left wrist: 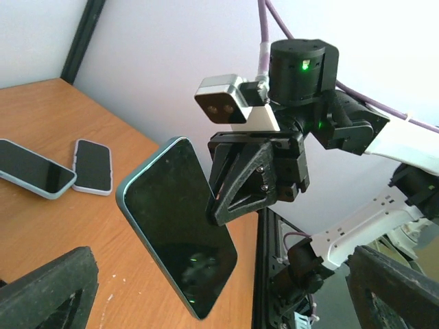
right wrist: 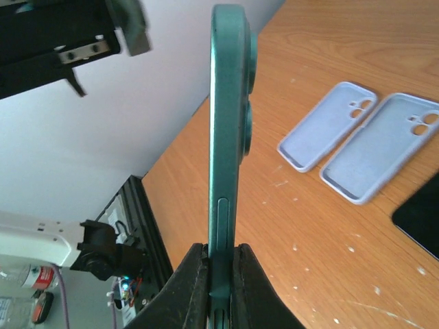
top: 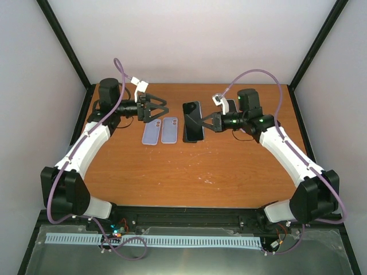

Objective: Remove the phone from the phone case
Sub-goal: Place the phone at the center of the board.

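Observation:
A phone with a teal edge stands upright above the table, my right gripper shut on the middle of one long side. Its dark screen faces my left wrist camera. I cannot tell whether the teal shell is a case. In the top view the phone hangs at the table's back middle, with the right gripper just right of it. My left gripper is open with nothing between its fingers, a short way left of the phone. Two empty lavender phone cases lie flat below it.
A dark phone lies on the table under the held one. Two more cased phones lie toward the back right of the table. The black frame rail runs along the table's front edge.

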`<state>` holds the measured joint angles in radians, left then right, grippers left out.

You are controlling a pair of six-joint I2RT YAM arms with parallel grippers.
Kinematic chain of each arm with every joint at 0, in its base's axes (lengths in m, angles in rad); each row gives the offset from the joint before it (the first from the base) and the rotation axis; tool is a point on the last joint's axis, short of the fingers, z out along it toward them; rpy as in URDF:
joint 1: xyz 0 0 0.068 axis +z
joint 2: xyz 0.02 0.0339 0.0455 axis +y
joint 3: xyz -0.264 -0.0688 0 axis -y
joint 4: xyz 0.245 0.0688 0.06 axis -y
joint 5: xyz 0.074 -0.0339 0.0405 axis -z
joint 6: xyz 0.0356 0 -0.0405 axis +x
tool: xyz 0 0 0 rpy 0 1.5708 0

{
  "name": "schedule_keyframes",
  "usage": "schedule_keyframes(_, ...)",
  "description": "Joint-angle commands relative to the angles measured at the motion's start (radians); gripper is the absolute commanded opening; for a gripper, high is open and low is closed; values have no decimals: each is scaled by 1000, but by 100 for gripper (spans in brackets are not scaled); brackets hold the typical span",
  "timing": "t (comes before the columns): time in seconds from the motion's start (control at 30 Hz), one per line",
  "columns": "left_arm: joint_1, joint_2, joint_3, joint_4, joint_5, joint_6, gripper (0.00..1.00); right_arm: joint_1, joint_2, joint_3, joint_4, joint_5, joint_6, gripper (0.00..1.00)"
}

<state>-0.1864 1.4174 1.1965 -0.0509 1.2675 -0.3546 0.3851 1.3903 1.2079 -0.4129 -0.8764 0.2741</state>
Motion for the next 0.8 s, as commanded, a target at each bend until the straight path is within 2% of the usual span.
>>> schedule_keyframes(0.0,6,-11,54,-45,-64,55,100,-78,-15,-30,22,-42,-14,3)
schedule_keyframes(0.37,7,-15,45,-46,-77,60,100,-238,158,-13,-93,-26,-125,3)
schedule_keyframes(0.77,7,-14,33,-46,-80,62,100,-283,409,97,-100,13,-112,3)
